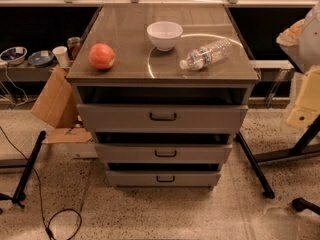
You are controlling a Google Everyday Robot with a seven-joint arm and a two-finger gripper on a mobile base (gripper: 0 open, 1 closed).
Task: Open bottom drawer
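The grey cabinet (162, 74) has three drawers stacked one above the other. The bottom drawer (135, 178) is the lowest and narrowest front, with a small dark bar handle (165, 179) at its centre. A dark gap shows above its front. My gripper (305, 103) is the pale part of the arm at the right edge of the camera view. It hangs higher than the cabinet top, far to the right of the cabinet, and touches nothing.
On the cabinet top lie a red apple (101, 56), a white bowl (165, 34) and a plastic bottle on its side (206, 54). A cardboard piece (54, 100) leans at the left. Black stand legs (254, 165) and a floor cable (62, 224) flank the cabinet.
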